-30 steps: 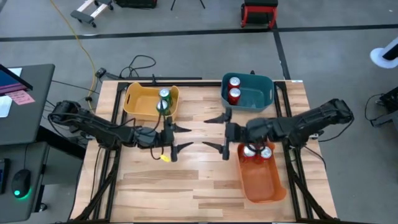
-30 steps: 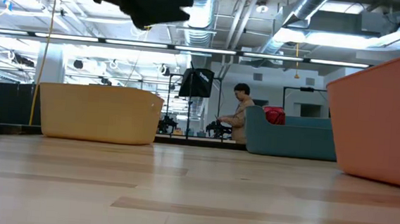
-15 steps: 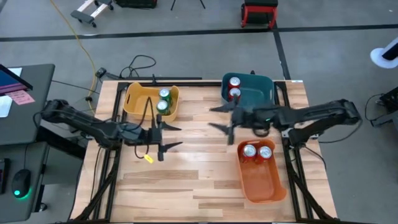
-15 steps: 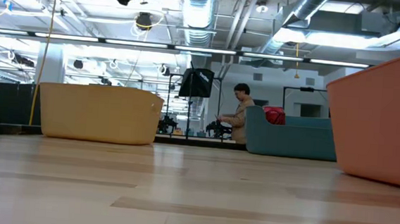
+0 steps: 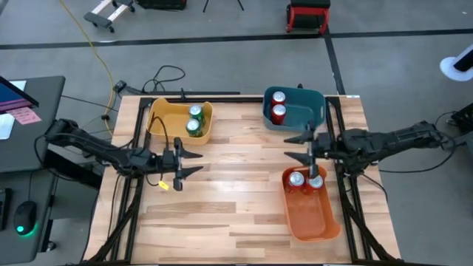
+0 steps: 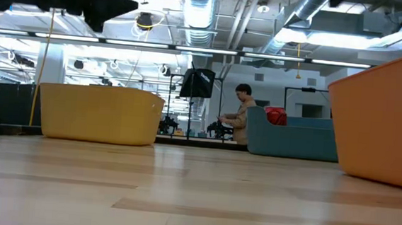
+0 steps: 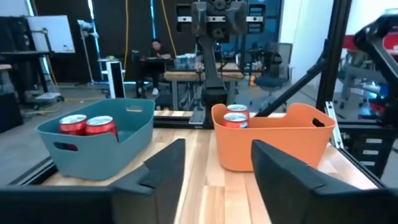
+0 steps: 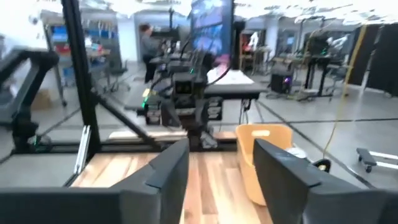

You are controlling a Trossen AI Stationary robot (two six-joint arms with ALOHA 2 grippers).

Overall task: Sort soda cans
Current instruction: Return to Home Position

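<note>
Two green soda cans (image 5: pixel 194 120) stand in the yellow bin (image 5: pixel 164 122). Two red cans (image 5: pixel 278 106) stand in the teal bin (image 5: pixel 303 111), and two more red cans (image 5: pixel 305 179) stand in the orange bin (image 5: pixel 310 214). My left gripper (image 5: pixel 194 161) hovers open over bare wood just near-side of the yellow bin. My right gripper (image 5: pixel 295 147) hovers open between the teal and orange bins. The left wrist view shows the red cans (image 7: pixel 87 125) in the teal bin and the red cans (image 7: pixel 236 116) in the orange bin beyond my left gripper (image 7: pixel 214 180).
The three bins sit on the wooden table (image 5: pixel 236 214), whose middle and near half is bare wood. The low view shows the yellow bin (image 6: pixel 98 112), teal bin (image 6: pixel 291 141) and orange bin (image 6: pixel 385 118). A person (image 6: pixel 242 115) stands far behind the table.
Both grippers have drawn back from the table's middle. The left one has moved toward the left edge. The right one has swung toward the right edge, ending between the teal and orange bins. No can has moved.
</note>
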